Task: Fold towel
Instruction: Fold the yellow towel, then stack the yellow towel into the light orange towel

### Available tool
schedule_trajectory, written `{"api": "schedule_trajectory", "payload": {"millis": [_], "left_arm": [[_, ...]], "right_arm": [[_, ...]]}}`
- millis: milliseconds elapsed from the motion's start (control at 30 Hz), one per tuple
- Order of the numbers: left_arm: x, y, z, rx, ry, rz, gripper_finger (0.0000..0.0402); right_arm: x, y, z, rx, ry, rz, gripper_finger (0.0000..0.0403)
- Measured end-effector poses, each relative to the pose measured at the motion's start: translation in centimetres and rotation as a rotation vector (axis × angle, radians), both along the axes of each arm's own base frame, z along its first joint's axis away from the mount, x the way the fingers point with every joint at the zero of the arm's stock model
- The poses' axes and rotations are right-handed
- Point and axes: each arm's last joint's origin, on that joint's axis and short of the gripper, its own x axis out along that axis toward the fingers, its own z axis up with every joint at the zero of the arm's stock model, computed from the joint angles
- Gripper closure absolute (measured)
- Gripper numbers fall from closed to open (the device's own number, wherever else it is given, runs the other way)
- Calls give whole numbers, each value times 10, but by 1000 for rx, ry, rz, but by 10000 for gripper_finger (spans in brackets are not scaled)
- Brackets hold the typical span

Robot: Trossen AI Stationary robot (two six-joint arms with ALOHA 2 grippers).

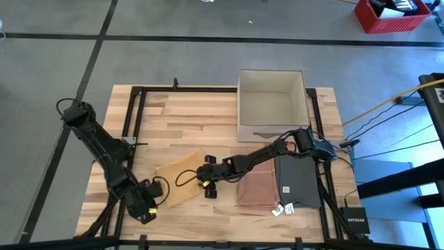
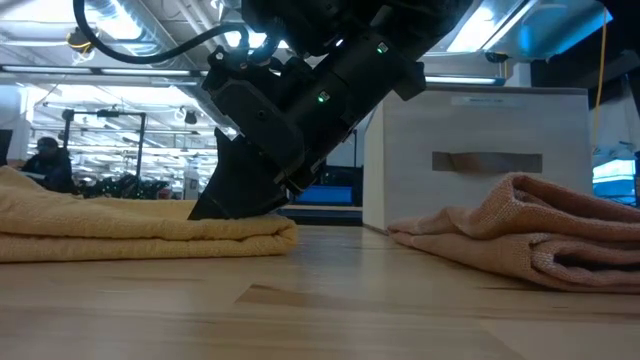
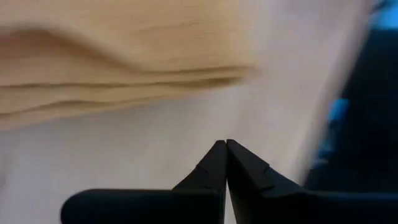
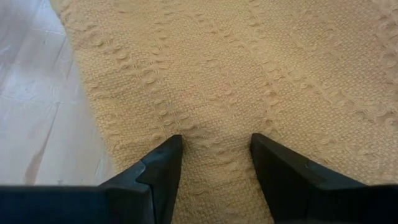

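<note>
The yellow towel (image 1: 175,182) lies folded and flat on the wooden table, its stacked layers showing in the low view (image 2: 140,238). My right gripper (image 1: 207,182) reaches in from the right and stands open over the towel's right edge (image 4: 216,140). My left gripper (image 1: 149,205) sits low at the towel's near-left corner. It is shut (image 3: 225,144), a short way from the towel's layered edge (image 3: 112,93), touching nothing. My right gripper comes at the towel from above, slanting down from the table's right. Its two open fingertips (image 4: 171,149) rest on the top layer (image 4: 214,115) close to the towel's right edge. Nothing is pinched between them. The towel lies flat on the table.
A folded pink towel (image 1: 255,189) and a dark grey folded towel (image 1: 298,180) lie to the right of the yellow one. A white open box (image 1: 272,104) stands at the far right of the table. Bare wood (image 1: 187,125) spreads far of the yellow towel.
</note>
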Motion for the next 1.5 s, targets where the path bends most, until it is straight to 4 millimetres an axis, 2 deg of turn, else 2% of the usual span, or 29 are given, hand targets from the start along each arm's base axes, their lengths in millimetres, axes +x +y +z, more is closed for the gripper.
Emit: {"api": "schedule_trajectory", "payload": {"millis": [67, 133, 233, 300, 400, 567, 667, 800, 967, 1167, 1233, 1333, 1400, 1500], "left_arm": [[5, -6, 22, -47, -72, 10, 401], [6, -7, 37, 23, -184, 18, 400], [11, 4, 39, 261, -370, 91, 399], [15, 13, 31, 374, -441, 173, 399], [17, 28, 7, 451, -374, 196, 399], [6, 40, -35, 388, -96, 140, 399], [1, 38, -45, 332, -15, 129, 399], [2, 34, -38, 312, -34, 114, 399], [12, 28, -15, 275, -113, 76, 399], [17, 26, -1, 321, -207, 47, 399], [20, 28, 0, 372, -245, 51, 399], [24, 35, 0, 474, -313, 92, 399], [24, 42, -7, 523, -307, 117, 399], [18, 46, -20, 486, -232, 129, 399]], "right_arm": [[0, 0, 0, 0, 0, 0, 206], [0, 0, 0, 0, -1, 0, 206], [0, 0, 0, 1, -2, 0, 206], [0, 0, 0, 0, -2, 0, 206], [0, 0, 0, 0, -2, 0, 206], [0, 0, 0, -1, -2, 2, 206], [0, 0, 0, -1, -4, 2, 206], [1, 0, 0, -1, -5, 3, 206], [-3, -1, 9, 8, 10, 9, 206], [-13, 0, 67, 36, -70, 25, 206], [-17, 4, 75, 33, -79, 45, 206], [-21, 16, 76, 9, -71, 96, 206], [-20, 24, 71, 10, -82, 118, 206], [-19, 38, 49, 3, -54, 143, 206]]}}
